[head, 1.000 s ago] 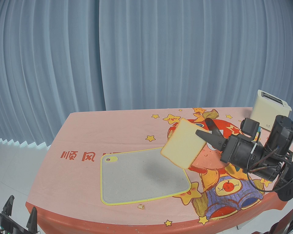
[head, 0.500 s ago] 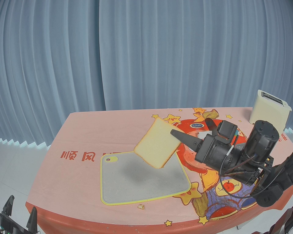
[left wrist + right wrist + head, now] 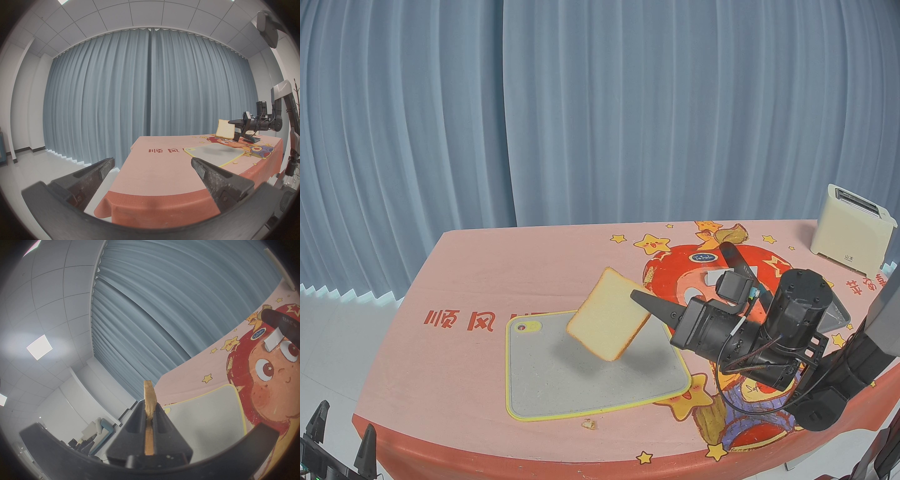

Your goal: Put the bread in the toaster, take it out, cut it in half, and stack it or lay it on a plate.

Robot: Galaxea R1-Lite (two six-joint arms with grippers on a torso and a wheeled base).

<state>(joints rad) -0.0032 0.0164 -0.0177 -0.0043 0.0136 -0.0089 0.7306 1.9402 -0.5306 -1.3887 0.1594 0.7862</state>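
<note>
Big pink cartoon-print table (image 3: 487, 275) up front. Grey cutting board (image 3: 562, 375) w/ yellow rim lies flat near its front edge. Cream toaster (image 3: 850, 234) sits way off at the far right corner, slot up, well apart from the action.

Right gripper (image 3: 640, 300) is out over the board's far right part, fingers pinched narrow on the bread (image 3: 606, 322), gripping it by its right edge. Left gripper (image 3: 152, 162) hangs low off the table's left front corner, fingers spread wide, nothing betw. them.

Now the views. Head view gives the slice's broad pale face, tilted, long axis running from far side toward the robot, low corner dipping at the board. Left wrist view, from the side, has the bread (image 3: 225, 129) clear in the air, above the board (image 3: 215, 153), not touching. Right wrist view has the bread (image 3: 150, 396) edge-on: a thin brown crust line clamped betw. the two black fingers (image 3: 162, 424), poking out past the tips, board (image 3: 203, 418) below it.

Tiny crumb (image 3: 588, 424) on the cloth just in front of the board.
</note>
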